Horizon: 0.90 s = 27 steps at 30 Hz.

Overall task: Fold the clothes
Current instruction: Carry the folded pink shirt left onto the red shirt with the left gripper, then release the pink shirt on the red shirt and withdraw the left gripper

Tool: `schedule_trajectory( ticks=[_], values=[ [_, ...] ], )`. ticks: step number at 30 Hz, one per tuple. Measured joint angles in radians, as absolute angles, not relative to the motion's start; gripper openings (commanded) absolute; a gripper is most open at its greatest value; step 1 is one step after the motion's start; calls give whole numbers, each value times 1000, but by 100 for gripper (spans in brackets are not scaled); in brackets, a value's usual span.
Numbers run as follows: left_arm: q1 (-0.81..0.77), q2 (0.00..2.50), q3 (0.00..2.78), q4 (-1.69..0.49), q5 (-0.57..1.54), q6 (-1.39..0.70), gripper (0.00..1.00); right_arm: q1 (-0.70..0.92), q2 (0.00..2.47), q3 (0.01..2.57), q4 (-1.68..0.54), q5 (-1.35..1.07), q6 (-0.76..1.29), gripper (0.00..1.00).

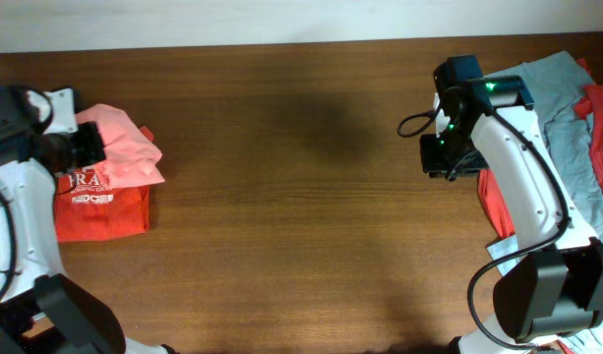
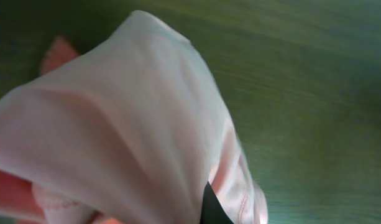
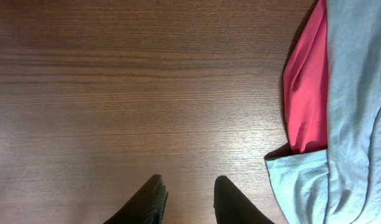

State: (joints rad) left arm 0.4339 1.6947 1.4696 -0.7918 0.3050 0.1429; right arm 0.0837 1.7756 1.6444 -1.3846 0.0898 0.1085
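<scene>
L claw point(image 1: 92, 147) pinched shut on salmon-pink tee point(image 1: 129, 147) at far L of surface point(image 1: 281, 197). Tee is bunched, partly overlapping flat orange-red tee point(image 1: 104, 208). R claw point(image 3: 189, 200) part open, holding nothing, over bare wood just beside grey-blue tee point(image 3: 358, 93) and red tee point(image 3: 305, 93). Cloth looks thin, limp, light, prob. sags and creases. Best hold prob. at hem or shoulder seam, not mid-panel.
</scene>
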Motion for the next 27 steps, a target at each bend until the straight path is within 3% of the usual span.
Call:
schedule_trajectory(
  ticks=[5,22,24,27],
  values=[
    [489,1695,1470,-793,304,142,10,84,1776,1644,-1385,90,109,32],
    [501,1695,1470,-849,236,142,11,84,1776,1644,-1388,90,106,31],
    [501,1695,1470,-849,231,142,17,84,1776,1644,-1388,90,106,32],
    [501,1695,1470,-849,227,142,17,84,1776,1644,-1388,90,106,32]
  ],
)
